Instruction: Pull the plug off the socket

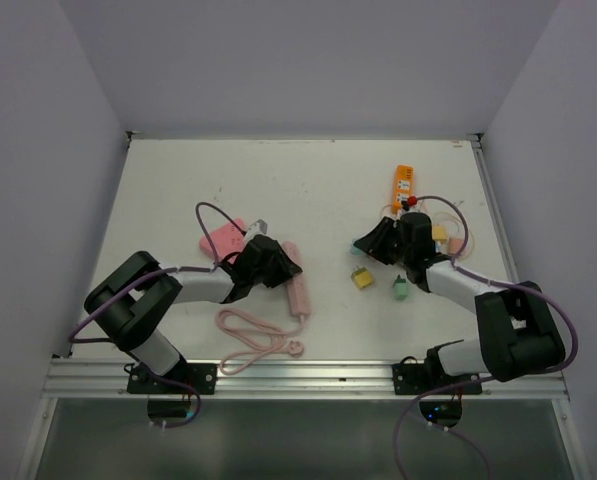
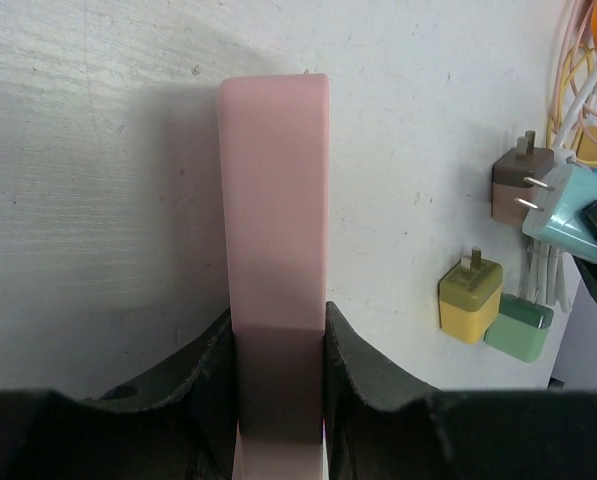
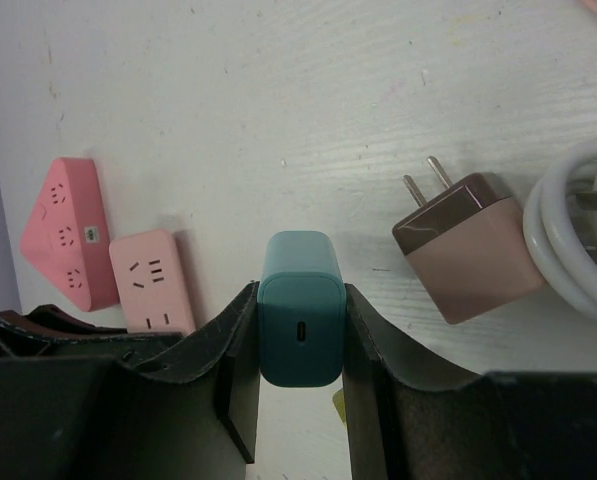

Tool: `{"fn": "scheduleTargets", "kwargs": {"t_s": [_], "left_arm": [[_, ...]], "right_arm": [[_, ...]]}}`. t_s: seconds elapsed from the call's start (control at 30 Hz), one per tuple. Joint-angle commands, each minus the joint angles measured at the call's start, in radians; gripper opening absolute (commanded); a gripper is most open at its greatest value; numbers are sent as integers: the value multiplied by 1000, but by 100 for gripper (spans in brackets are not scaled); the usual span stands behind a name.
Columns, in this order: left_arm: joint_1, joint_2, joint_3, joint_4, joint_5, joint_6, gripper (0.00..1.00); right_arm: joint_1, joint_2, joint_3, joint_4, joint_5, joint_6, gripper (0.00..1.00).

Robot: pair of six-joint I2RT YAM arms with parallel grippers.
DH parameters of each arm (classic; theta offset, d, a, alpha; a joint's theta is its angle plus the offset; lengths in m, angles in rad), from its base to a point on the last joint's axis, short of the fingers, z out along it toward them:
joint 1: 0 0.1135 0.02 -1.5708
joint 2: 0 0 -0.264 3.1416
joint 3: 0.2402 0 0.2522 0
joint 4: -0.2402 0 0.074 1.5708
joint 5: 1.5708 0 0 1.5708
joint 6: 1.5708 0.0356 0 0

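Down at the bottom of the overhead frame, left of centre, the pink cable point(image 1: 256, 340) lay in loose loops just above the rail. Right above it, the left gripper point(image 1: 278, 263) was pinching the pink power strip point(image 1: 299, 288) across its narrow width. In the left wrist view that strip ran straight up the middle of the frame from between the two dark fingers point(image 2: 206, 375), on its edge on the white table point(image 1: 308, 180).

Over to the right of centre, the right gripper point(image 1: 371, 243) was clamped on the teal plug point(image 3: 298, 305), a finger point(image 3: 233, 345) pressed to each side. That plug sat well apart from the strip. The left wrist view caught its two prongs bare at the right edge, pointing left.

Just below it in the overhead frame lay a yellow plug point(image 1: 363, 279) and a green plug point(image 1: 400, 289). At the right of the right wrist frame, a brown plug point(image 3: 468, 250) rested with prongs toward the upper left, right beside a bundled white cable point(image 3: 578, 235).

Up and left of the left gripper sat a triangular pink socket point(image 1: 223, 238). Farthest back, an orange device point(image 1: 403, 186) lay at the upper right of the overhead frame.
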Motion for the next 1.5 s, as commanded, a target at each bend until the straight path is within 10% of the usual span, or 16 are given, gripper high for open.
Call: {"fn": "scheduleTargets", "kwargs": {"t_s": [0.0, 0.3, 0.87, 1.47], "left_arm": [[19, 75, -55, -236, -75, 103, 0], [39, 111, 57, -306, -107, 209, 0], [306, 409, 620, -484, -81, 491, 2], [381, 284, 622, -493, 45, 583, 81]], "right_arm": [[-8, 31, -4, 12, -20, -14, 24], [-10, 7, 22, -72, -6, -49, 71], [-10, -372, 62, -389, 19, -206, 85], [-10, -532, 108, -543, 17, -255, 89]]}}
